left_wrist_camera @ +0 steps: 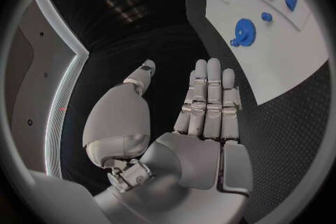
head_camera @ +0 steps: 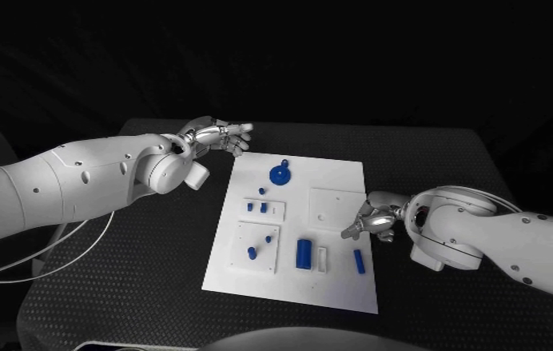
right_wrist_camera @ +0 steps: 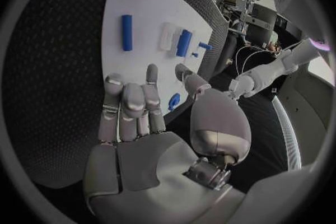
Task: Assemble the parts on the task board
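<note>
The white task board (head_camera: 340, 283) lies in the middle of the black table. On it are a round blue gear-like part (head_camera: 280, 175), two small blue parts (head_camera: 256, 206), a long blue block (head_camera: 304, 253) and a thin blue bar (head_camera: 359, 261). My left hand (head_camera: 219, 137) hovers off the board's far left corner, fingers straight and together, holding nothing. In the left wrist view, the left hand (left_wrist_camera: 206, 106) shows flat beside the board (left_wrist_camera: 280, 67) and the gear (left_wrist_camera: 243, 31). My right hand (head_camera: 375, 219) is at the board's right edge, fingers partly curled and empty. The bar (right_wrist_camera: 126, 32) and block (right_wrist_camera: 184, 42) lie nearer me than the right hand (right_wrist_camera: 140, 106).
Two more tiny blue parts (head_camera: 260, 245) sit on a raised square at the board's near left. A white slot piece (head_camera: 323, 259) lies beside the long block. Black table (head_camera: 127, 287) surrounds the board on all sides.
</note>
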`<state>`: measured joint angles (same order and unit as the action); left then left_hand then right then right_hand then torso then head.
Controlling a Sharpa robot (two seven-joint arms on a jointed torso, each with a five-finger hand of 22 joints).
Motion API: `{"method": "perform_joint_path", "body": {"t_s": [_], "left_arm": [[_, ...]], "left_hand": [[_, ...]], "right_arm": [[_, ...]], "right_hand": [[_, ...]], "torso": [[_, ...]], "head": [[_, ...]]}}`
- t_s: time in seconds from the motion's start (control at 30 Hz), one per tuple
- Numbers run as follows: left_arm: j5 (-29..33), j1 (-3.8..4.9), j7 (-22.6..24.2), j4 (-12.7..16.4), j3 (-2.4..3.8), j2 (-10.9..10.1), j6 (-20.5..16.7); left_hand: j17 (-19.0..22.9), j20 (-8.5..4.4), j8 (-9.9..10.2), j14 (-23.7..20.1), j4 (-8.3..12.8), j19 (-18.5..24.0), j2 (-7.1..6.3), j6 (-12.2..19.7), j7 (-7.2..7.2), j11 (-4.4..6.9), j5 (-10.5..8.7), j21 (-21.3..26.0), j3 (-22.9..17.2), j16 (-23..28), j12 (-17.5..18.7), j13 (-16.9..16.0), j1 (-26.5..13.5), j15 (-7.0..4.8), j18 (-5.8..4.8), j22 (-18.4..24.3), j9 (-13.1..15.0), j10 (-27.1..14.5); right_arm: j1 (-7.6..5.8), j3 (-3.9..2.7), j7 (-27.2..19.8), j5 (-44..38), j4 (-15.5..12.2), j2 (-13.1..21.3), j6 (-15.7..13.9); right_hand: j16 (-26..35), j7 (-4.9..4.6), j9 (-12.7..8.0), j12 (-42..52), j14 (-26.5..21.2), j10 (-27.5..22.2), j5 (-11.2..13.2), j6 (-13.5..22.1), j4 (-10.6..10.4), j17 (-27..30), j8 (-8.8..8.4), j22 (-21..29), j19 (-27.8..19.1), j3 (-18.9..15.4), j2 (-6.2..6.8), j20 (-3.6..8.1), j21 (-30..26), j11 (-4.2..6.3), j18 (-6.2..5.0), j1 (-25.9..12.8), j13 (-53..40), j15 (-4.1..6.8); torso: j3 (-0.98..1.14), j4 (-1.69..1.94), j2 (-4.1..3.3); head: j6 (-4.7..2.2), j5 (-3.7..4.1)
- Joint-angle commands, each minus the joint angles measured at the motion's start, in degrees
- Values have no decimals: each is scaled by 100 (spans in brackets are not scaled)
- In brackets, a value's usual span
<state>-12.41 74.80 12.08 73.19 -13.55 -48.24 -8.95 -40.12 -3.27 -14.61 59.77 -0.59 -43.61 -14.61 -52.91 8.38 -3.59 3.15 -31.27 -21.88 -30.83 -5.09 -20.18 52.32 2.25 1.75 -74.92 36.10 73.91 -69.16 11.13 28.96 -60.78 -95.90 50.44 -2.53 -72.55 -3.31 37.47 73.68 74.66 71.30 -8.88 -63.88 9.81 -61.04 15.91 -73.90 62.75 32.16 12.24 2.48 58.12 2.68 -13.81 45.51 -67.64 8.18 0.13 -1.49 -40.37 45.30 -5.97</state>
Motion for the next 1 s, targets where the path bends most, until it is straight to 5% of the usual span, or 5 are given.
{"method": "perform_joint_path", "body": {"t_s": [0.03, 0.17, 0.33, 0.57, 1.0], "left_arm": [[-26, 5, 59, 21, 2, -2, 152], [-26, 5, 78, 16, 2, -1, 170], [-26, 5, 83, 18, 2, 27, 182], [-27, 4, 75, 23, 2, 16, 209], [-28, 4, 74, 37, 1, -5, 209]], "left_hand": [[-7, 5, -11, -5, -43, 26, 11, 40, -12, -23, -30, 33, 1, 38, 32, 8, 51, 17, 89, -119, 5, 15], [-9, 6, -15, -10, -30, 32, 41, 37, -15, -20, -30, 33, 4, 43, 33, 8, 99, 19, 88, -121, 8, 17], [-13, 13, -27, -18, -35, 46, 79, 20, -26, -5, -31, 34, 53, 53, 29, 4, 128, 25, 82, -123, 13, 33], [-19, 13, -34, -15, -48, 48, 93, 9, -31, -6, -31, 32, 93, 56, 28, 3, 135, 26, 81, -123, 16, 41], [-23, 12, -41, -13, -62, 49, 97, -2, -35, -5, -32, 31, 124, 59, 28, 2, 145, 24, 83, -123, 19, 47]], "right_arm": [[9, 11, 101, -125, -62, 84, 401], [14, 42, 166, -318, -53, 135, 446], [125, 92, 331, -493, 8, 173, 482], [277, 173, 432, -688, 73, 109, 479], [424, 205, 441, -1009, 165, -27, 414]], "right_hand": [[3, -4, 8, 31, -8, 89, 21, -4, 29, -7, 31, 9, 10, -14, -54, 16, -1, 27, -119, 3, -33, 48], [-1, 3, 31, 79, -7, 143, 117, -14, 127, -15, 40, 7, 5, -68, -174, 19, 2, 33, -119, 27, -102, 53], [2, 2, 39, 69, -9, 136, 143, -13, 175, -13, 37, 7, -7, -87, -214, 16, -3, 30, -119, 27, -101, 47], [11, -5, 41, 29, -16, 101, 187, -3, 161, -9, 22, 9, -27, -126, -182, 2, -13, 21, -119, -69, -68, 33], [14, -9, 42, 3, -19, 82, 211, 0, 121, -7, 11, 10, -39, -136, -155, -3, -19, 17, -119, -141, -50, 24]], "torso": [[-1, 11, -9], [12, -4, -15], [-3, 15, -9], [-4, 21, -9], [-9, 24, -14]], "head": [[-30, 22], [-34, 34], [-35, 92], [-2, 123], [53, 138]]}}
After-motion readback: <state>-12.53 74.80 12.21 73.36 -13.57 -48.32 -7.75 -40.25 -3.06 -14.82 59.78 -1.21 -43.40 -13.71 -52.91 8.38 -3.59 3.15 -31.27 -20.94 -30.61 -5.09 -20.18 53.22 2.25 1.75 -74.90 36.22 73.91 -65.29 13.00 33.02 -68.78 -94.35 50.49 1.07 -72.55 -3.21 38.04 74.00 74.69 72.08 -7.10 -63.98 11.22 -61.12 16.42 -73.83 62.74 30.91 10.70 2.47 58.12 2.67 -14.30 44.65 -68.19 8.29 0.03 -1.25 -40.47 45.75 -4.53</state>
